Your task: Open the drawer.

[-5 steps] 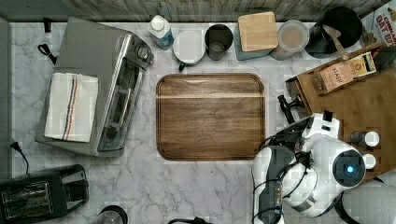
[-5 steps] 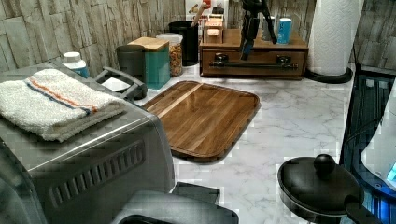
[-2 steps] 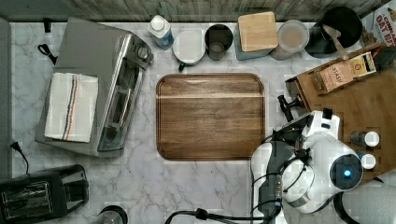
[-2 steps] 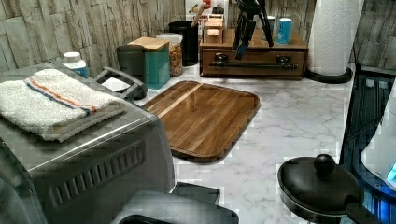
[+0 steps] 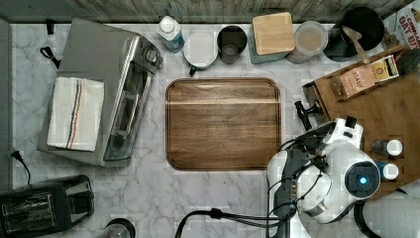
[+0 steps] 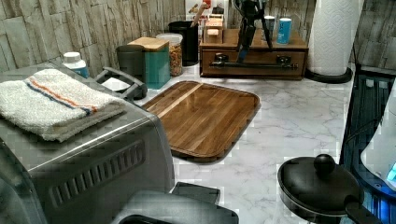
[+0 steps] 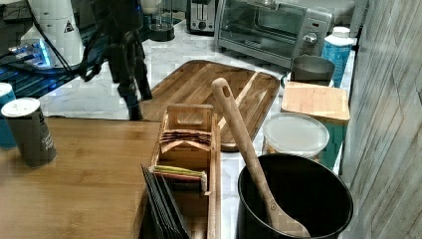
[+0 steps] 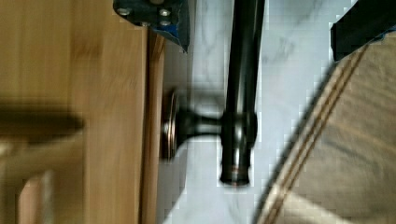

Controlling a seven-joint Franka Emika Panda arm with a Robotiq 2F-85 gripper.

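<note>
The drawer (image 6: 254, 58) sits at the far end of the marble counter (image 6: 299, 112) in the left view, at about 12 o'clock from the dark wooden tray (image 6: 205, 116), under a flat bamboo top that carries two small bottles (image 6: 283, 30) and a tea box (image 6: 214, 29). Its front panel faces the tray, and the long black handle (image 6: 254, 65) runs across that panel on two short posts.

The jaws (image 6: 243, 51) hang straight down in front of the drawer, their tips level with the handle near its middle. In the wrist view the bar (image 8: 243, 88) passes between the two fingers: one dark finger (image 8: 156, 14) lies on the drawer side, in the gap between the panel and the bar, and the other finger (image 8: 366, 21) lies on the tray side. They straddle the bar with space on both sides, so the jaws stand wide and are not clamped on it.

In the top view the drawer (image 5: 313, 101) sits shut in the bamboo unit at about 3 o'clock from the tray (image 5: 223, 124), its handle post (image 5: 303, 110) just beside the tray's edge, and the white arm (image 5: 327, 173) reaches in from 5 o'clock. In the right view the dark gripper (image 7: 130, 97) dips just past the edge of the bamboo top (image 7: 74, 169), in front of the tray (image 7: 209, 87).
</note>
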